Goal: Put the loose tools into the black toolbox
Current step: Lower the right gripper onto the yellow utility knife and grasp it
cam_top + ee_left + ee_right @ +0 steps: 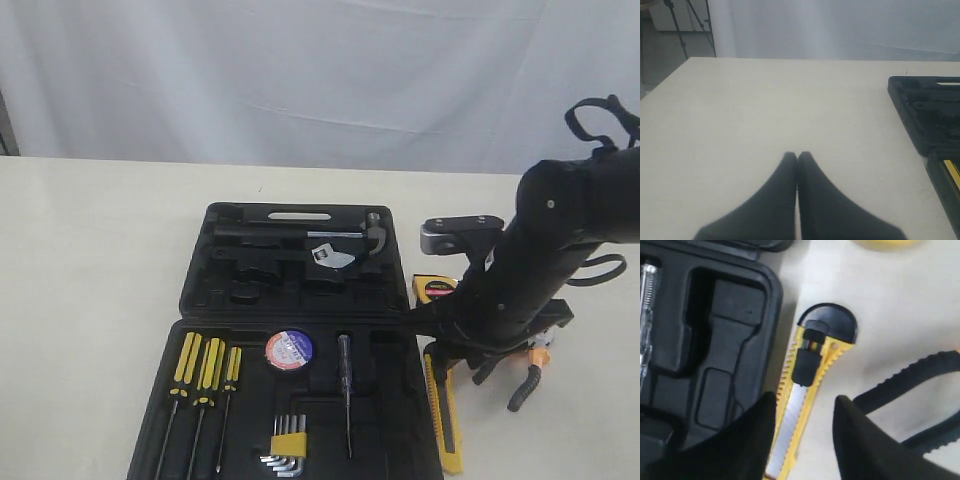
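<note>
The black toolbox [395, 345] lies open, and the black tape roll [289, 350] with its blue-white label sits in the front half. To the right of the case, on the table, are the yellow-black utility knife [446, 412], the yellow tape measure [435, 289] and the black-orange pliers [528, 375]. My right gripper [805, 401] is open just above the knife [807, 370], one finger on each side of its body. A pliers handle [910, 380] runs close beside it. My left gripper [797, 155] is shut on nothing, over bare table left of the toolbox [925, 112].
Three yellow-black screwdrivers [205, 370], a hex key set [288, 445] and a thin tester screwdriver [345, 395] sit in the case's front half. A hammer [320, 234] and wrench [333, 258] sit in the rear half. The right arm [545, 260] hides part of the pliers.
</note>
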### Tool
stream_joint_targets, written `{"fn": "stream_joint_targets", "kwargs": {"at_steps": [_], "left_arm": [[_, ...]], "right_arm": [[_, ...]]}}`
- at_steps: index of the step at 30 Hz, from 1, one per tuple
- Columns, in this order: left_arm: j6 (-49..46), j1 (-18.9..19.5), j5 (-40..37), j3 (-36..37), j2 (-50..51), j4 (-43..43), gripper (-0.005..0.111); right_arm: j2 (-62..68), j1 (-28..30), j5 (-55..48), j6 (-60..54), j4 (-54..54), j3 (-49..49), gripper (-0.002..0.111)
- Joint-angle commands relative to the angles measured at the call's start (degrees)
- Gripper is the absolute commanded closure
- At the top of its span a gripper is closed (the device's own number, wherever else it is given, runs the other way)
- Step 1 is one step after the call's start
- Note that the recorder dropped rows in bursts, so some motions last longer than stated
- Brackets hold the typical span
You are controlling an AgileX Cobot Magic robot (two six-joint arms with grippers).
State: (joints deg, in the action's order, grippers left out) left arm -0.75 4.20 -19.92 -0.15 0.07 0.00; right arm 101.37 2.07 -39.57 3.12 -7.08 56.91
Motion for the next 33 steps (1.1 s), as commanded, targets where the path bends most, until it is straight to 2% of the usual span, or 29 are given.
{"fn": "stream_joint_targets", "kwargs": {"at_steps": [1, 24, 27, 33], "left_arm": [[0.3, -0.3, 0.3, 0.1, -0.1, 0.0, 0.107], [0.3, -0.3, 0.3, 0.1, -0.1, 0.0, 0.107], [0.3, -0.3, 0.3, 0.1, -0.1, 0.0, 0.107], [0.3, -0.3, 0.3, 0.1, -0.1, 0.0, 0.107]], "right_arm": [[0.8, -1.7, 1.4, 0.4, -0.6, 0.4, 0.065], [2.3, -2.2, 3.1, 3.3, 2.8, 0.4, 0.065], [2.3, -2.2, 3.1, 8.2, 5.7, 0.3, 0.065], [2.5, -2.2, 3.3, 8.3, 4.5, 0.3, 0.065]]}}
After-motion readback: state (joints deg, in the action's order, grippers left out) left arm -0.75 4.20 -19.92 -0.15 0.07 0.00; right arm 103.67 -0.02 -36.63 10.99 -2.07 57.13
